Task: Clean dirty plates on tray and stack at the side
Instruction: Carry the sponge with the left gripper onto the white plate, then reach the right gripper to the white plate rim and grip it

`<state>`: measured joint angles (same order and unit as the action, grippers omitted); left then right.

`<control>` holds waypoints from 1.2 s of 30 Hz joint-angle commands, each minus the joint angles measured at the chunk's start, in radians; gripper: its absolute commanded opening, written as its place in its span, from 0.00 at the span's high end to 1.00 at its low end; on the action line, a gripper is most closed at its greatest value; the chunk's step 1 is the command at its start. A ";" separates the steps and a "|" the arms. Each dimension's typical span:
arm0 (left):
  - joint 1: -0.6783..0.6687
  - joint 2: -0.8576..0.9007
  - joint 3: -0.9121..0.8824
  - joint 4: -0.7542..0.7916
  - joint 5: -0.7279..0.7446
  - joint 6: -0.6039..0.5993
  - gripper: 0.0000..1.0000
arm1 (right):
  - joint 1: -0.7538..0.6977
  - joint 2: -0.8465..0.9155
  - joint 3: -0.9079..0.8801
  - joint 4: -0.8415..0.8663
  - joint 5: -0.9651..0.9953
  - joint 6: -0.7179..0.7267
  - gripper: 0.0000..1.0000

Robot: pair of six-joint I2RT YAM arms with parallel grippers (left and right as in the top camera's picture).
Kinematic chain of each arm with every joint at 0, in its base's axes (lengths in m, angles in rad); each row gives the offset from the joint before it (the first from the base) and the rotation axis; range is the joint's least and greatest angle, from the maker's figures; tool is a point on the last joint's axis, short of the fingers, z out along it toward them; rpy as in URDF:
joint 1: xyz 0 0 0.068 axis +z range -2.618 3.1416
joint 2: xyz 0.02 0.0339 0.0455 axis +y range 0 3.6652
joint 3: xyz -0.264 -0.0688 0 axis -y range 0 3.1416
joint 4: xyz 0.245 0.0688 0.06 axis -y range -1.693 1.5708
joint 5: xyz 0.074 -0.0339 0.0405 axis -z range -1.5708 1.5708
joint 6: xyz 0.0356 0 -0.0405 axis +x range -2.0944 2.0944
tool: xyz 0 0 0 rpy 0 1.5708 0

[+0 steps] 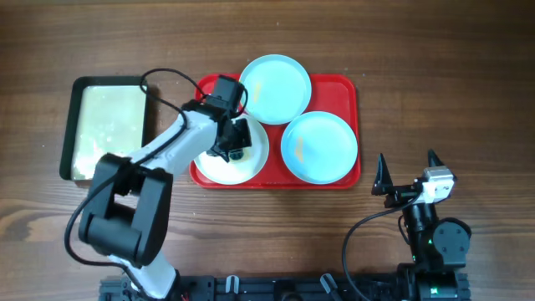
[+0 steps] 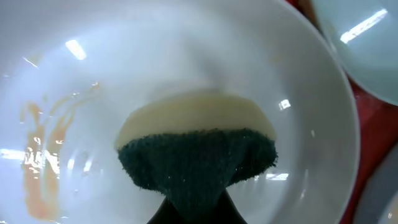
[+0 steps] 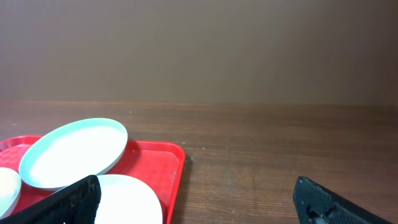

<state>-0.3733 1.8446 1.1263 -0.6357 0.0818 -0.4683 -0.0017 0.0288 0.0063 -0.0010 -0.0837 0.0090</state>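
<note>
A red tray (image 1: 344, 92) holds three plates. Two pale turquoise plates sit at the back (image 1: 276, 88) and the right (image 1: 319, 146); a white plate (image 1: 255, 155) sits at the front left. My left gripper (image 1: 234, 140) is shut on a sponge (image 2: 199, 155), green side and cream side, pressed onto the white plate (image 2: 186, 56). An orange smear (image 2: 40, 162) marks that plate's left part. My right gripper (image 1: 408, 174) is open and empty over the table, right of the tray (image 3: 158, 171); its view shows the turquoise plates (image 3: 74, 152) (image 3: 130, 199).
A dark-rimmed cream pan (image 1: 109, 125) stands left of the tray. Bare wooden table lies right of and in front of the tray. The left arm reaches over the tray's left edge.
</note>
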 commanded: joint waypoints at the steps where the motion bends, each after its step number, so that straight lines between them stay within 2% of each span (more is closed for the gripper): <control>1: 0.005 0.003 0.004 -0.019 -0.053 0.015 0.96 | -0.005 -0.005 -0.001 0.002 0.024 -0.124 0.01; 5: 0.005 0.003 0.004 -0.045 -0.054 0.016 0.96 | -0.005 -0.005 -0.001 0.002 0.024 -0.140 0.00; 7: 0.007 0.003 0.004 -0.040 -0.054 0.016 0.96 | -0.004 -0.005 -0.001 0.074 0.001 -0.118 0.00; 9: 0.007 0.003 0.004 -0.032 -0.054 0.015 0.96 | -0.003 -0.005 -0.001 0.208 -0.204 0.061 0.00; 10: 0.007 0.003 0.004 -0.030 -0.053 0.015 0.96 | -0.003 -0.005 -0.001 0.360 -0.315 0.129 0.00; 12: 0.007 0.003 0.004 -0.032 -0.053 0.015 0.96 | -0.004 -0.004 0.009 0.649 -0.351 0.064 0.00; 13: 0.007 0.003 0.004 -0.032 -0.054 0.016 0.96 | -0.005 0.002 0.059 0.692 -0.350 0.026 0.00; 15: 0.007 0.003 0.004 -0.030 -0.053 0.016 0.96 | -0.005 0.073 0.270 0.505 -0.352 0.017 0.00; 16: 0.006 0.003 0.004 -0.030 -0.053 0.016 0.96 | -0.005 0.148 0.418 0.315 -0.355 0.015 0.00; 17: 0.007 0.003 0.004 -0.031 -0.053 0.015 0.96 | -0.005 0.327 0.676 -0.017 -0.414 -0.052 0.00; 19: 0.007 0.003 0.004 -0.030 -0.053 0.015 0.96 | -0.005 0.608 0.970 -0.349 -0.530 -0.151 0.00; 20: 0.007 0.003 0.004 -0.030 -0.050 0.015 0.96 | -0.005 0.756 1.096 -0.456 -0.623 -0.207 0.00; 21: 0.006 0.003 0.004 -0.030 -0.049 0.015 0.96 | -0.005 0.891 1.189 -0.499 -0.758 -0.199 0.00; 22: 0.007 0.003 0.004 -0.030 -0.050 0.015 0.96 | -0.005 1.012 1.250 -0.500 -0.923 -0.121 0.00; 24: 0.007 0.003 0.004 -0.030 -0.049 0.015 0.96 | -0.003 1.178 1.279 -0.399 -1.140 0.033 0.00; 25: 0.007 0.003 0.004 -0.031 -0.049 0.015 0.96 | 0.010 1.285 1.279 -0.257 -1.218 0.176 0.07; 26: 0.006 0.003 0.004 -0.031 -0.049 0.015 0.96 | 0.028 1.376 1.279 -0.171 -1.210 0.298 0.38; 27: 0.006 0.003 0.004 -0.030 -0.049 0.015 0.96 | 0.047 1.434 1.279 -0.146 -1.188 0.334 0.48; 29: 0.007 0.003 0.004 -0.030 -0.049 0.015 0.96 | 0.127 1.560 1.279 -0.191 -1.009 0.335 0.50; 31: 0.007 0.003 0.004 -0.031 -0.049 0.015 0.96 | 0.276 1.686 1.279 -0.303 -0.604 0.336 0.53; 32: 0.007 0.003 0.004 -0.031 -0.049 0.015 0.96 | 0.333 1.728 1.279 -0.326 -0.489 0.350 0.53; 34: 0.006 0.003 0.004 -0.030 -0.046 0.008 0.96 | 0.417 1.807 1.279 -0.330 -0.362 0.383 0.53; 36: 0.007 0.003 0.004 -0.030 -0.043 0.008 0.96 | 0.472 1.882 1.279 -0.310 -0.342 0.386 0.53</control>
<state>-0.3714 1.8492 1.1255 -0.6689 0.0456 -0.4686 0.4225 1.8343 1.2789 -0.3332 -0.5930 0.3630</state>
